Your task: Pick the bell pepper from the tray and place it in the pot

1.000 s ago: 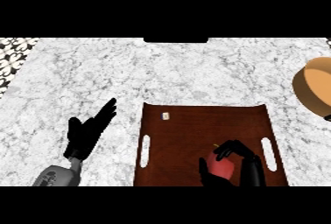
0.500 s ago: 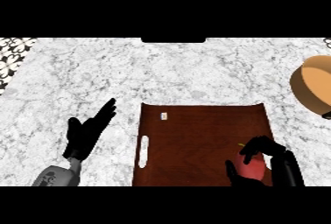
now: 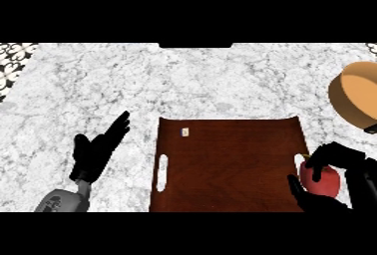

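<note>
Above the white marble counter (image 3: 221,79), the right hand (image 3: 353,162) clasps the bell pepper (image 3: 322,183).

kitchen, white marbled counter (image 3: 221,84), dark wooden serving tray (image 3: 228,159), tan pot (image 3: 357,97), patterned tiles (image 3: 15,62) at the edge

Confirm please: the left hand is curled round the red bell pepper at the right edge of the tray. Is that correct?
No. The head view shows the right hand curled round the bell pepper at the right edge of the tray; the left hand rests open, left of the tray.
</note>
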